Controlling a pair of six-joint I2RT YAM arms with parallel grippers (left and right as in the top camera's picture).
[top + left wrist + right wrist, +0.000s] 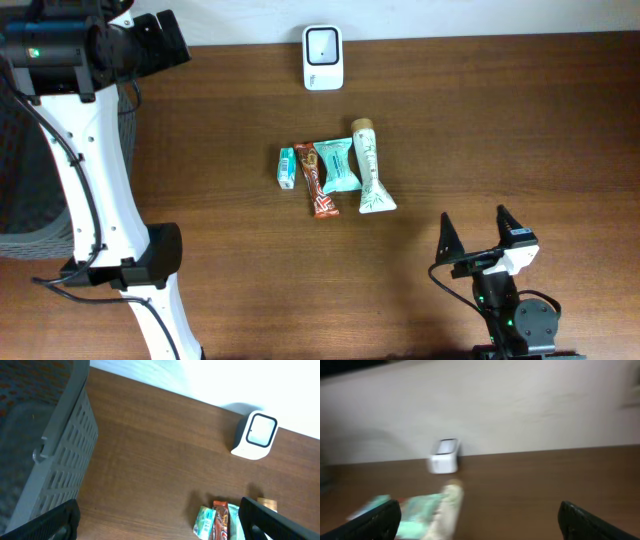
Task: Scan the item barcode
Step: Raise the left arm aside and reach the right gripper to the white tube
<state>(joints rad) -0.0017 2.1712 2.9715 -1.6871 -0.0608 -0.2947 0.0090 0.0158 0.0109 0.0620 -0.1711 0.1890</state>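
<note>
**Overhead**
- Wooden table [520, 120].
- White scanner [322, 57] at the far edge, window up.
- Four items lie side by side mid-table, near the scanner but apart from it:
  - green box [287, 167];
  - brown bar [319, 182], touching the box's right side;
  - teal packet [337, 166], overlapping the bar;
  - cream tube [371, 170], with its cap toward the scanner.
- Right gripper [476, 225] is at the near edge, jaws spread wide and empty. It sits well apart from the items, to their near right.
- Left arm [90, 180] is white. Its black head is at the far left corner, above the grey basket [12, 190] and well apart from the items.

**Left wrist**
- Left gripper [160, 510] has both fingers [50, 522] at the frame's lower corners. The jaws are wide and hold nothing.
- The basket's slatted wall [67, 455] is on the left.
- The scanner [256, 435] is at upper right.
- The box [205, 522], bar [221, 519] and packet [234, 521] are at the lower edge, just inside the right finger.
- The tube's cap [267, 504] peeks above that finger.

**Right wrist**
- The picture is blurred.
- Both dark fingers [590, 522] are at the lower corners, jaws wide and holding nothing.
- The scanner [444, 455] is ahead at the wall.
- The tube [447, 507] and packet [417, 510] lie nearer, left of centre.
</note>
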